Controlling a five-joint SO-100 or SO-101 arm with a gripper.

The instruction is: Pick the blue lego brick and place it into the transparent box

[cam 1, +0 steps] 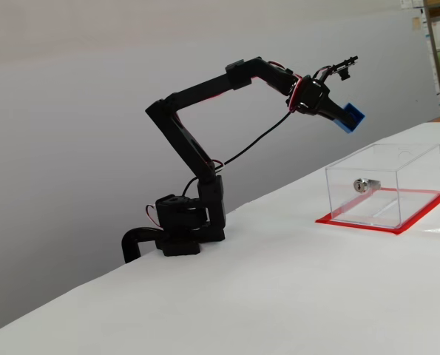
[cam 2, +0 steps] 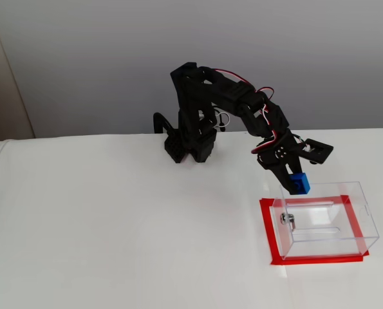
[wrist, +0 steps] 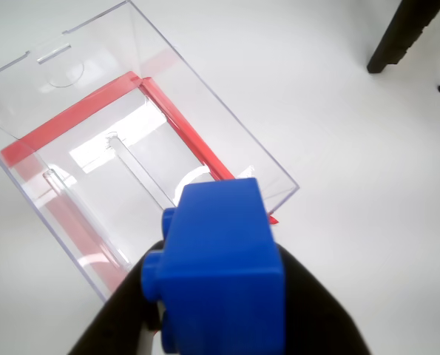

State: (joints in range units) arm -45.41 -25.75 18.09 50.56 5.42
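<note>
From my wrist view, the blue lego brick (wrist: 221, 270) fills the lower middle of the picture, pinched between the black fingers of the gripper (wrist: 220, 310), its studs showing on the left side; the jaws are closed just to the brick's width and grip nothing else. Beyond it lies the transparent box (wrist: 131, 148), open side toward the camera, with its red base sheet (wrist: 72, 122) showing through the clear walls on the white table (wrist: 353, 185). In a fixed view from the side, I see the arm (cam 1: 197, 96) reaching out from its base at the table edge, the gripper (cam 1: 342, 115) holding the brick (cam 1: 349, 117) in the air, above and left of the box (cam 1: 386, 185), whose silver lock cylinder (cam 1: 366, 184) sits on the near wall. In a fixed view from higher up, the brick (cam 2: 299, 183) hangs in the gripper (cam 2: 295, 177) over the box's (cam 2: 326, 222) far left corner, lock (cam 2: 288, 220) facing left.
</note>
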